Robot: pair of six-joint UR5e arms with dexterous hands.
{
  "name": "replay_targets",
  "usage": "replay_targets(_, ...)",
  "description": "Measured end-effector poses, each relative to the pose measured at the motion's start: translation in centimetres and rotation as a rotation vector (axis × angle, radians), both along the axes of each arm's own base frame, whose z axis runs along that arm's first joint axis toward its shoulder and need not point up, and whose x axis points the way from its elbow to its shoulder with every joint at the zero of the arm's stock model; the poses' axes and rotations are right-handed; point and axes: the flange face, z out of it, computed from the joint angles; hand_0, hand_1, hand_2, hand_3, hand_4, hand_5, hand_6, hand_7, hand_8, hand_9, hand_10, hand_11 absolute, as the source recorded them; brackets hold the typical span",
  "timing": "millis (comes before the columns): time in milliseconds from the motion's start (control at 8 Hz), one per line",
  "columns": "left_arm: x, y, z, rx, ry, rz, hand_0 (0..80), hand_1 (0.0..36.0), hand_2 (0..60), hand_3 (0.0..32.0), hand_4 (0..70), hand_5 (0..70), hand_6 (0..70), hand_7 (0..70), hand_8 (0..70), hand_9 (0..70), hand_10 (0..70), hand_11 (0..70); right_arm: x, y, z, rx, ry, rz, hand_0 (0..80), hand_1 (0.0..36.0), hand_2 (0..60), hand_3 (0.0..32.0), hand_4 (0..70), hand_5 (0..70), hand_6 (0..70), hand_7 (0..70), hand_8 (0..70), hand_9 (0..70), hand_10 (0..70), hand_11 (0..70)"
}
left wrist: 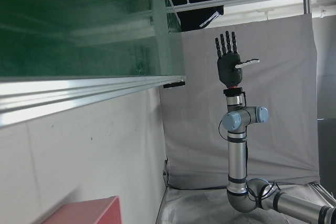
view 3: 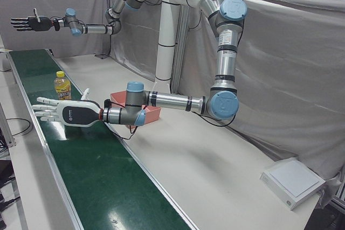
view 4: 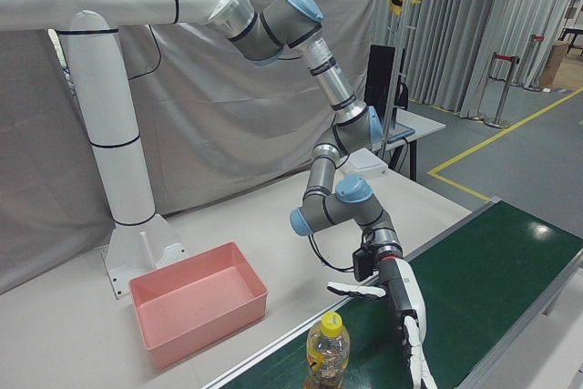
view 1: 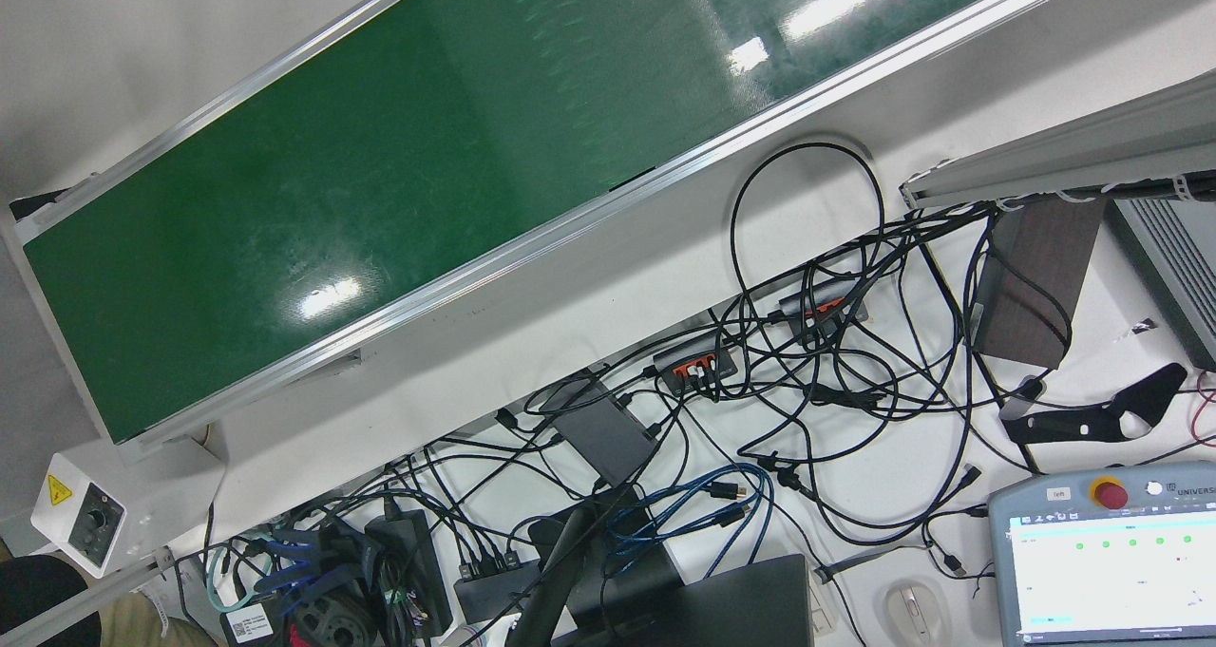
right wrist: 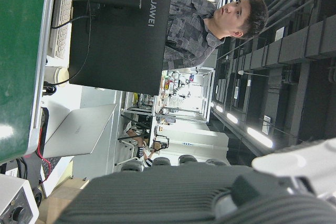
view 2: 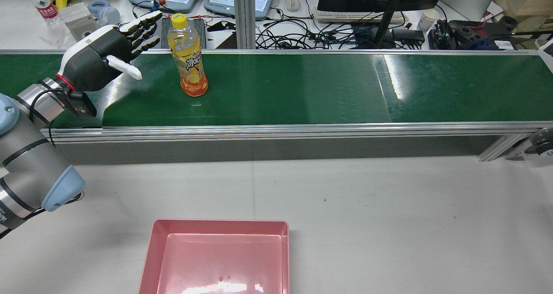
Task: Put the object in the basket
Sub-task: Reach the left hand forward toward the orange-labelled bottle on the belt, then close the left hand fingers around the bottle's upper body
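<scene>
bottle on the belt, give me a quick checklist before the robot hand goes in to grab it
1. Yellow-capped orange drink bottle upright on the green conveyor belt: ok.
2. Left robot hand open, fingers spread, holding nothing: ok.
3. Gap between left robot hand and bottle free of other things: ok.
4. Pink rectangular plastic basket empty and on the white table: ok.
5. Right robot hand raised, away from the bottle: ok.
6. Belt stopped or moving: cannot tell.

Pink basket (view 2: 218, 246) runs off the rear view's bottom edge; bottle (view 4: 327, 350) base cropped in the right-front view.
</scene>
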Motion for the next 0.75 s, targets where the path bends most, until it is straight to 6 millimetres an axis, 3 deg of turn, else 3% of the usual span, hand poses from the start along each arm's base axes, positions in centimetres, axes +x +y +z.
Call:
replay_targets(375,1.3,0.3,-0.7,0.011,0.020,0.008,58.2,9.1,0.0,0.0,10.2,10.7,0.0,0.0,0.2,0.3,4.2,7.9,0.0,0.0,0.0,-0.001,0.000,0.000,0.0,0.0,0.0,0.0,0.0,0.0,0.0,0.0,0.0,0.0,0.0,0.0)
replay_targets(750,2.3,-0.6,-3.2,0.031,0.036,0.014,58.0,9.0,0.0,0.0,10.5,11.0,0.0,0.0,0.7,0.9,4.6,8.4,0.0,0.1,0.1,-0.001,0.000,0.000,0.0,0.0,0.0,0.0,0.0,0.0,0.0,0.0,0.0,0.0,0.0,0.0)
